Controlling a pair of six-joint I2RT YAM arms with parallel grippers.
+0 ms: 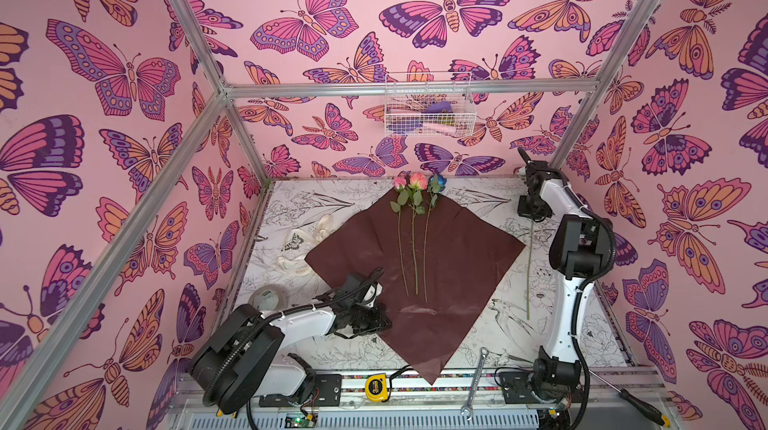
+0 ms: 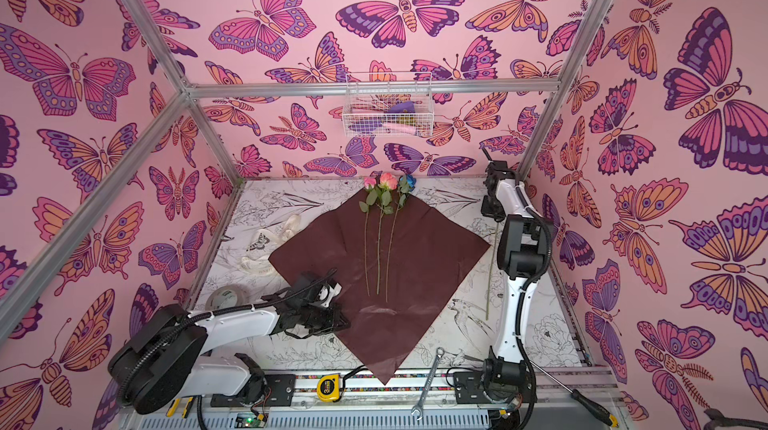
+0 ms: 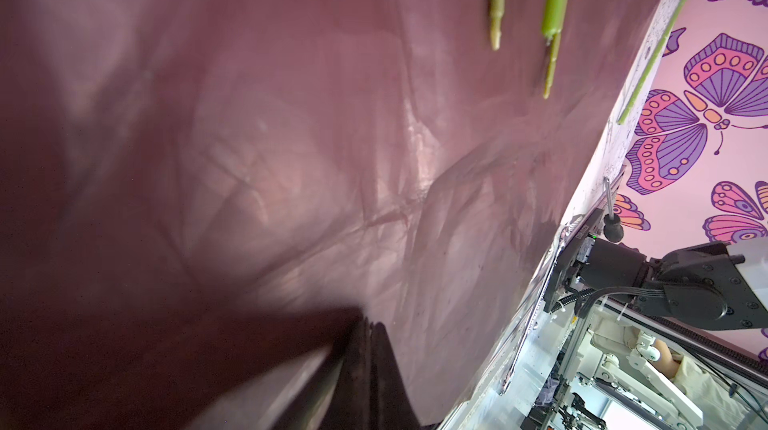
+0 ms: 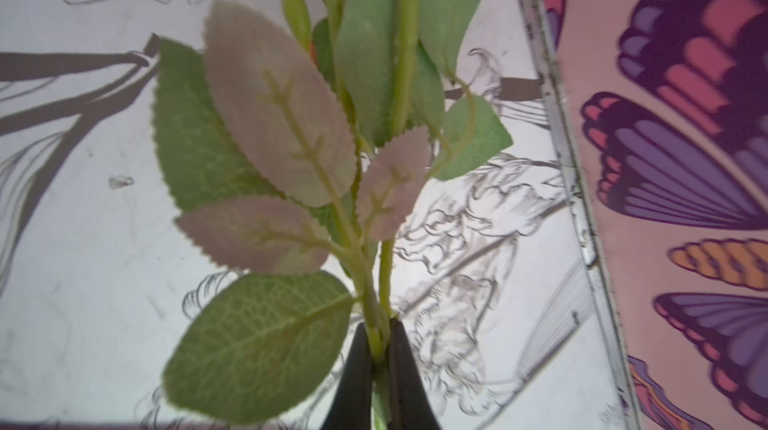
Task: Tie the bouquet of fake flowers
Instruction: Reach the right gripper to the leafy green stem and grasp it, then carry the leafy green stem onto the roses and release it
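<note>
Right fingers (image 4: 409, 382) are clamped on the leafy stem of a lone rose (image 1: 530, 270) lying on the tabletop (image 1: 602, 332), right of the dark red paper (image 1: 457, 262) where three roses (image 1: 415, 232) lie; left fingers (image 3: 382, 378) closed at its near-left edge; I'd lift gently and lay it parallel beside them.

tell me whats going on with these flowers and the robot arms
Two robot arms are putting a bouquet together. Three long green-stemmed fake roses lie side by side on the glossy dark red wrapping paper. The right gripper is shut on a fourth leafy green stem off the paper, over the printed table. The left gripper sits shut at the paper's left edge. Nothing is tied yet.
</note>
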